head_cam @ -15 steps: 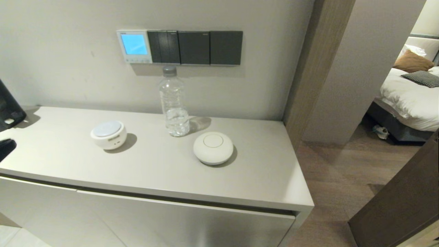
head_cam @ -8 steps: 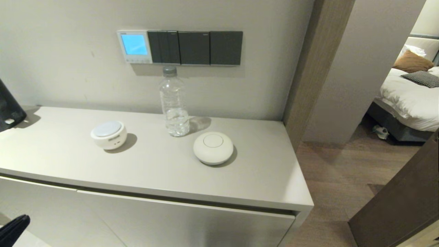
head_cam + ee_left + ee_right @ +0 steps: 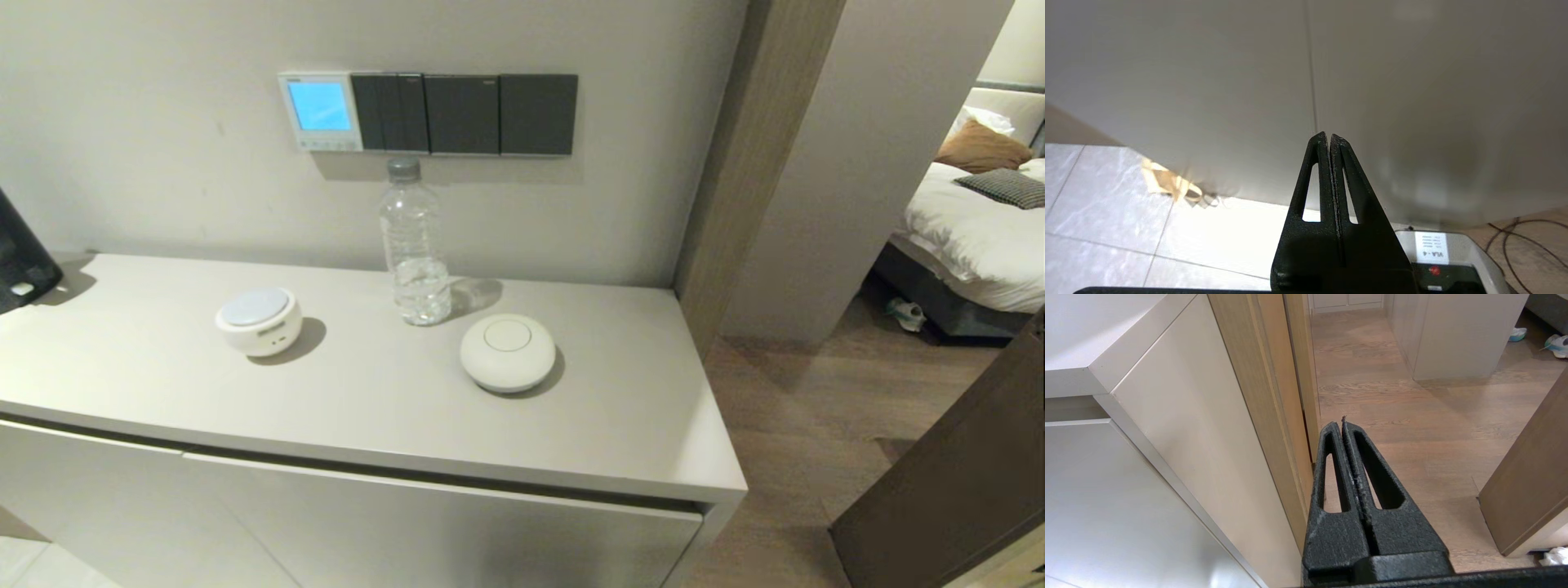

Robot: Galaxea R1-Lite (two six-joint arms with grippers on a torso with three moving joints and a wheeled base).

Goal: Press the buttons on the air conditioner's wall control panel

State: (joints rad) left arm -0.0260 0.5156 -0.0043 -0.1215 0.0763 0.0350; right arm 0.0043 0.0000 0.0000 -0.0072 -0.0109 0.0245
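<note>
The white wall control panel (image 3: 320,110) hangs on the wall above the cabinet, its screen lit light blue. Its row of tiny pale buttons (image 3: 324,144) runs along its bottom edge. Neither arm shows in the head view. My left gripper (image 3: 1329,138) is shut and empty, low in front of the cabinet door near the tiled floor. My right gripper (image 3: 1341,424) is shut and empty, low beside the cabinet's right end over the wooden floor.
Three dark grey switch plates (image 3: 464,113) sit right of the panel. On the cabinet top (image 3: 620,408) stand a clear water bottle (image 3: 413,245) below the switches, a white round device (image 3: 258,320) and a white puck (image 3: 507,352). A dark object (image 3: 20,257) is at far left.
The left gripper dropped from the cabinet's left edge down past the lower left corner and out of the head view. Nothing else moved.
</note>
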